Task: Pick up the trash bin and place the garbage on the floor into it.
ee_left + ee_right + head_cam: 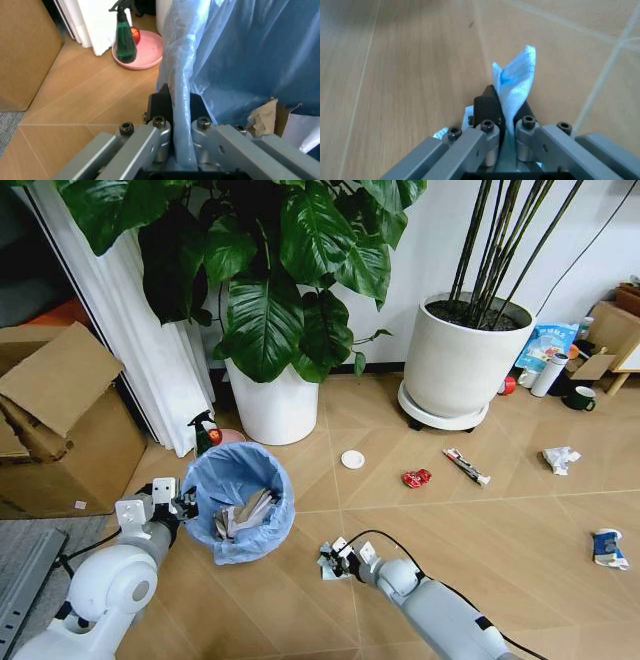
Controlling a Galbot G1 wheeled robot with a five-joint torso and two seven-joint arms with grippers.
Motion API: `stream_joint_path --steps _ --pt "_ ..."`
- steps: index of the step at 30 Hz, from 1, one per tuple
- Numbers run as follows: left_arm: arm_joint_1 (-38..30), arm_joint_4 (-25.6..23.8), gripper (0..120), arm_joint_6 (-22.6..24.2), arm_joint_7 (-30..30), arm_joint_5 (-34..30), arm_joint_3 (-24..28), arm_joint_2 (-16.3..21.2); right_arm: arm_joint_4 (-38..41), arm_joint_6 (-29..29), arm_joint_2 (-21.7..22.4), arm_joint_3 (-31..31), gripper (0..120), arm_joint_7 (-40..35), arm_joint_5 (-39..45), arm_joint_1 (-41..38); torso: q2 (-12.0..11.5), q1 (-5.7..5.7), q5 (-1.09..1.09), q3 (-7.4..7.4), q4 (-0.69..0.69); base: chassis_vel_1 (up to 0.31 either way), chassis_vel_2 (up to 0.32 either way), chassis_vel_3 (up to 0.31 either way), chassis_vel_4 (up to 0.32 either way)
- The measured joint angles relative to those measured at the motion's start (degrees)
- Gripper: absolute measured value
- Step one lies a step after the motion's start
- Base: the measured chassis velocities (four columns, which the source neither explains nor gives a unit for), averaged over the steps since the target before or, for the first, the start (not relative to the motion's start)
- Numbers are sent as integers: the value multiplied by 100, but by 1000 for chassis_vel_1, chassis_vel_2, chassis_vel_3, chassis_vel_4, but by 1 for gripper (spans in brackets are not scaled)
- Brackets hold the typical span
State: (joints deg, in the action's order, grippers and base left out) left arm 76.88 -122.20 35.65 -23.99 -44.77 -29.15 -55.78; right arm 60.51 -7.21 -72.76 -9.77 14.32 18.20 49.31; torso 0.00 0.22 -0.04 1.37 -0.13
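Observation:
The trash bin (240,502), small and round with a pale blue bag liner, sits low over the floor (480,530) at my left, with papers inside it. My left gripper (183,502) is shut on its rim; the left wrist view has the blue liner and rim (181,112) pinched between the fingers. To the bin's right, my right gripper (335,558) is shut on a light blue cloth (516,80), just above the floor. More garbage lies farther off: a white disc (352,459), a red wrapper (416,478), a long thin wrapper (467,467), a white tissue wad (560,459) and a blue-white packet (606,548).
Two big white plant pots (272,402) (462,360) stand at the back. A spray bottle (124,37) and pink dish (145,52) sit behind the bin. A cardboard box (60,430) is at the left. A white bottle (549,375) and dark mug (580,397) stand at the far right.

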Motion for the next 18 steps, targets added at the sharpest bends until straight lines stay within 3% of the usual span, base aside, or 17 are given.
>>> stream_joint_path --steps 9,18 --pt "38 -70 0 0 0 0 4 11 982 -197 334 515 0 -256 590 193 0 0 0 0 -1 0 0 0 0" --pt "3 -17 0 77 -4 -122 184 115 3070 -537 1226 1057 0 -612 1445 -131 0 0 0 0 0 0 0 0 0"
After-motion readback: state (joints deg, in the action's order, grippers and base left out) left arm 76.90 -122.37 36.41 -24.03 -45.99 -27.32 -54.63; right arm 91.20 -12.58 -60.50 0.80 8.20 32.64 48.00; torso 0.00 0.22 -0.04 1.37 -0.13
